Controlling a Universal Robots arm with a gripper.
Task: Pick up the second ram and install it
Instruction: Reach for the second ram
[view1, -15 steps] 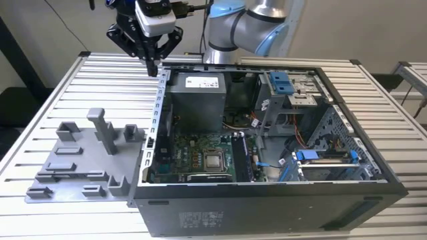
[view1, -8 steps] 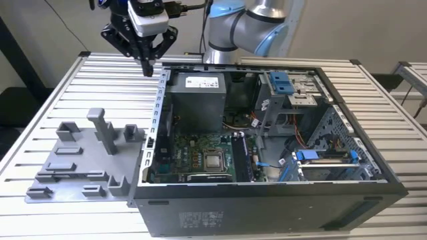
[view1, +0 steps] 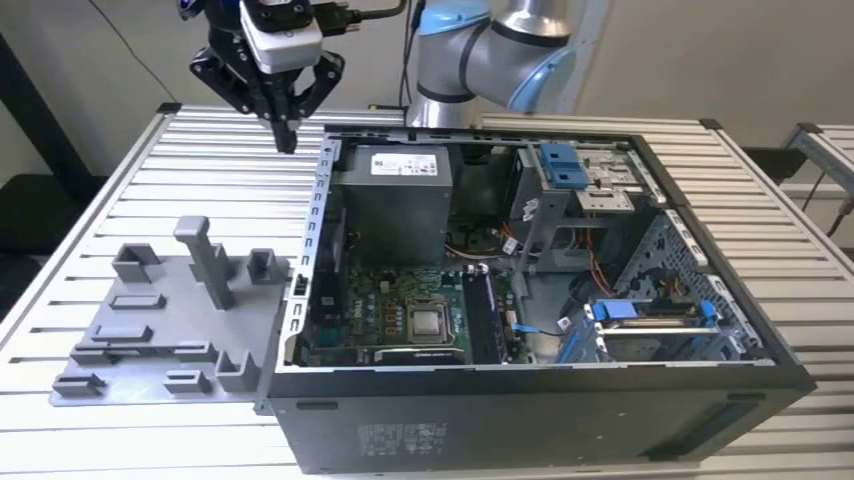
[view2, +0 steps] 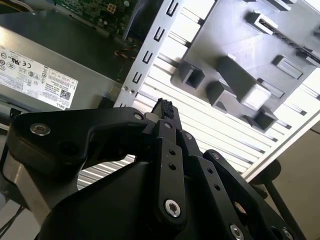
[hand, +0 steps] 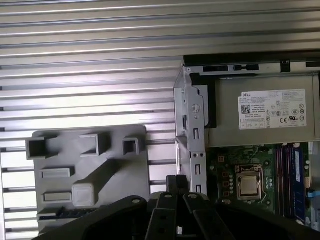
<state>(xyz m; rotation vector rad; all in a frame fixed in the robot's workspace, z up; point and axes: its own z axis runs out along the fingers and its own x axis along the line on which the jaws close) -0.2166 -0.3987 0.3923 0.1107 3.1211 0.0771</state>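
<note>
Nearest in the exterior view, an open computer case (view1: 534, 425) lies on its side, with a grey fixture plate (view1: 180, 322) just beside it on the exterior view's left. The second ram (view1: 140, 349) appears as a thin dark strip lying in a long slot toward the near side of that plate; the first wrist view shows the same strip (hand: 65, 212) flat in its slot. Grey blocks and a tall post (view1: 203, 255) stand on the plate behind the slot. Inside the case are the motherboard (view1: 387, 310), the processor (view1: 430, 322) and, beyond them, the power supply (view1: 394, 200). One bluish stick (hand: 298, 175) is already seated in the sockets. Farther back the gripper (view1: 284, 135) hangs above the surface (view1: 160, 180), off the case's far corner and well apart from the ram. Its jaws are together and hold nothing. The robot arm (view1: 507, 50) rises behind the case. The surface is ribbed metal slats, and a pale wall stands beyond it.
</note>
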